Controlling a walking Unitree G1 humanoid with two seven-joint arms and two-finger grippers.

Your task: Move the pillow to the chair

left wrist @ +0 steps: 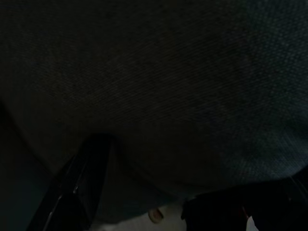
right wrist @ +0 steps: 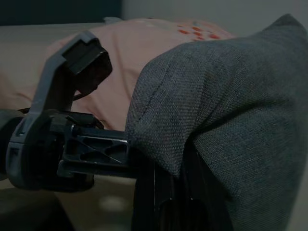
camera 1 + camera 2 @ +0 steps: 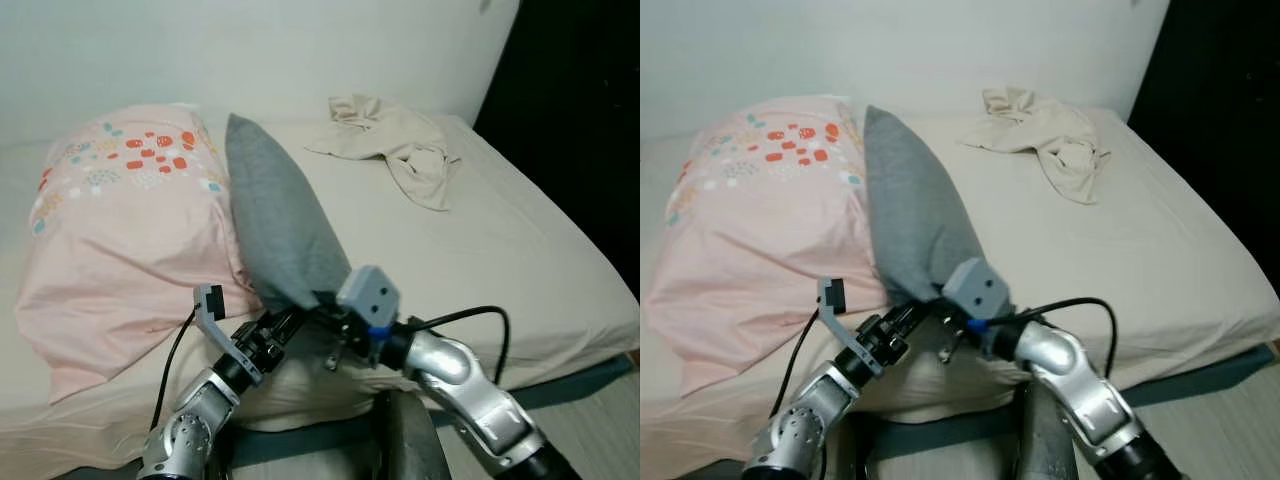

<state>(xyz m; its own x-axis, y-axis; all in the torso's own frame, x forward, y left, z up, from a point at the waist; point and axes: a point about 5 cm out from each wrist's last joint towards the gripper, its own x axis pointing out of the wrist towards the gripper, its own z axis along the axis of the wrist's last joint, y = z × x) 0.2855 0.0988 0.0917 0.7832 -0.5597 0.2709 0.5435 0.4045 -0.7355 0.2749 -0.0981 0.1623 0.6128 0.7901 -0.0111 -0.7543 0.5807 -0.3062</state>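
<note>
Pinching the grey pillow's point(image 3: 275, 225) near end, the right gripper's fingers point(image 2: 108, 156) clamp fabric; lift evenly, clear of the bed point(image 3: 520, 250).

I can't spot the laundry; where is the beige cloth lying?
The beige cloth lies crumpled on the bed near the wall, to the right of the grey pillow.

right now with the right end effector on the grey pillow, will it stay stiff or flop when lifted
The grey pillow will probably sag: its fabric already bunches at the near corner pinched by the right end effector. It looks soft and light for its bulk. The woven cover should grip well rather than slip.
</note>
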